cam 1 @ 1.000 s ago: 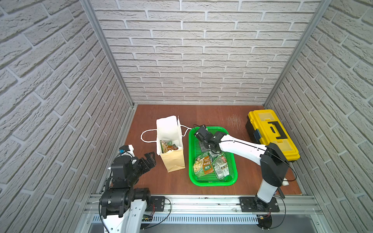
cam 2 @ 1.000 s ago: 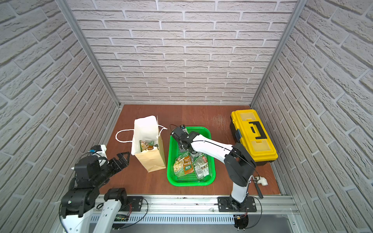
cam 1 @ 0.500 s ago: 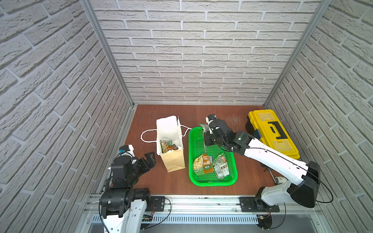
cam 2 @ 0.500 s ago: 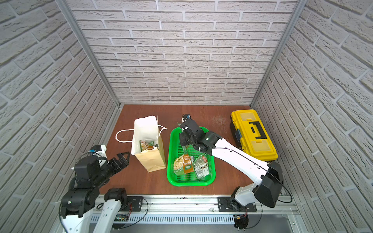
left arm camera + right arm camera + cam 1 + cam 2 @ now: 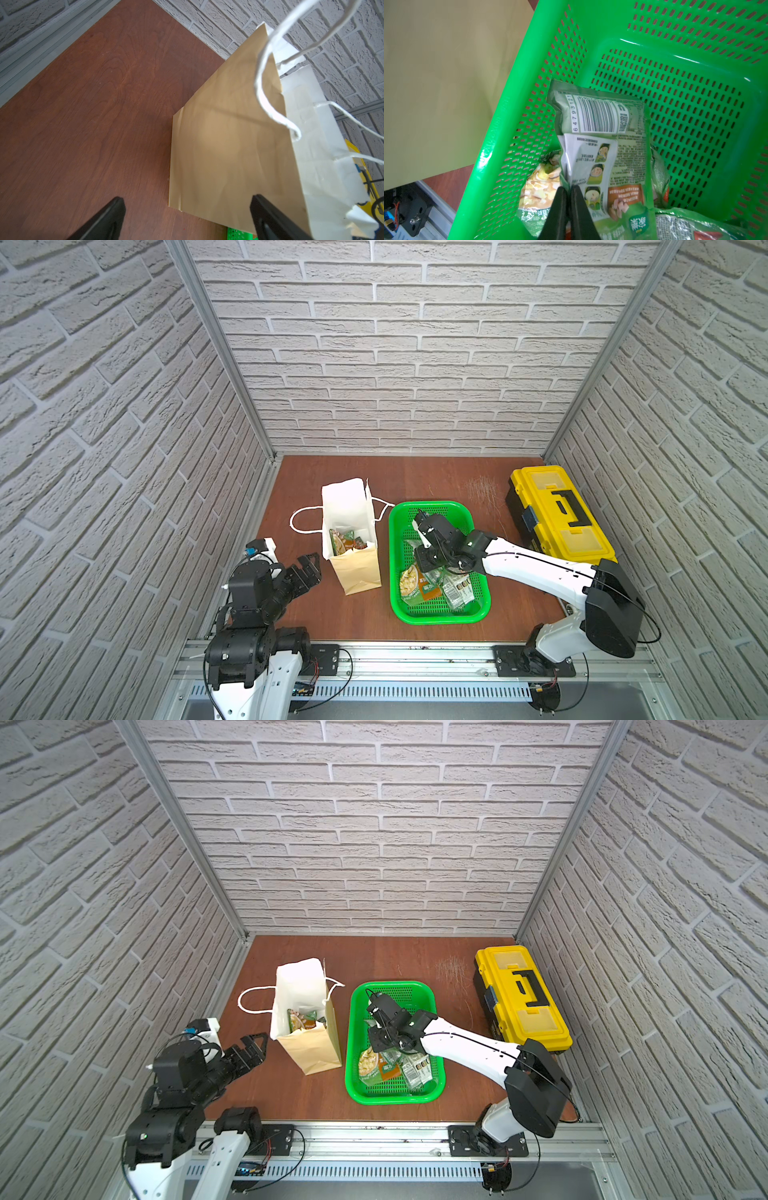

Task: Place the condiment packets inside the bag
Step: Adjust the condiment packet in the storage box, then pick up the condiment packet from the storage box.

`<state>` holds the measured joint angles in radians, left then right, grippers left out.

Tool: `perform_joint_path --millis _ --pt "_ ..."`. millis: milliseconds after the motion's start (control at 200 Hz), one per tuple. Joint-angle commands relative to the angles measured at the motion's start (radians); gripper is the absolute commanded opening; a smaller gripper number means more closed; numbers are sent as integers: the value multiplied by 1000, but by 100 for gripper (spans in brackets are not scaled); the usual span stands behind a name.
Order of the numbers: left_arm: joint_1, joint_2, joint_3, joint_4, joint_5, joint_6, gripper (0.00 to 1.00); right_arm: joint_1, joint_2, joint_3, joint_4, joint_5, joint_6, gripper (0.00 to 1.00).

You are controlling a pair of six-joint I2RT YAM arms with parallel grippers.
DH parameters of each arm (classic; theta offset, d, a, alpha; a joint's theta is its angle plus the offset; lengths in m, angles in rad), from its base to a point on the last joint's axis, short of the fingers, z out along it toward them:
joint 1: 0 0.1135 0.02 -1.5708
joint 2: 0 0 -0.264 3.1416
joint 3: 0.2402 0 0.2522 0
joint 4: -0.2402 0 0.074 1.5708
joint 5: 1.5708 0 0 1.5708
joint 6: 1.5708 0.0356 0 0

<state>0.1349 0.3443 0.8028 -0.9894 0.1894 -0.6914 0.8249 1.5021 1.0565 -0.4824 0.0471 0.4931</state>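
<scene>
**Right arm.** We note the right end effector (image 5: 569,188) low inside the green basket (image 5: 440,509), over its near half. Its two black fingers (image 5: 557,212) are pinched almost together on a folded edge of the held packet (image 5: 602,128), so we log it as clenched on that packet. The held packet shows its back to the wrist camera: a barcode at the end away from the fingers, small instruction pictures below it, and an orange-brown panel close to the fingers. We cannot tell whether it is lifted clear or resting on the pile. The other packets in the basket (image 5: 432,587) lie in a loose overlapping heap at the basket's near end. We cannot count them with confidence.

**Bag.** The paper bag (image 5: 361,572) stands upright on the counter (image 5: 415,477), just beside the basket's left rim. Its mouth is open and the white lining shows. One cord handle drapes out to the left. We see packets in the bag (image 5: 344,540), green with a food picture, low down inside.

**Left arm.** The left end effector (image 5: 187,198) hovers high over the counter near the bag's left face. Its fingers are spread wide, released, and not touching the bag.

**Other.** A yellow toolbox (image 5: 557,514), lid shut, sits at the counter's right edge, apart from the basket.
</scene>
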Motion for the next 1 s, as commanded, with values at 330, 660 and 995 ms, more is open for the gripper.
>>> perform_joint_path --millis 330,660,995 --pt "7 10 11 46 8 22 98 6 -69 -11 8 28 -51 22" --pt "6 10 9 49 13 21 98 104 -85 -36 -152 226 -128 64" --pt "7 13 6 52 16 22 98 106 -71 -50 -293 520 -119 85"
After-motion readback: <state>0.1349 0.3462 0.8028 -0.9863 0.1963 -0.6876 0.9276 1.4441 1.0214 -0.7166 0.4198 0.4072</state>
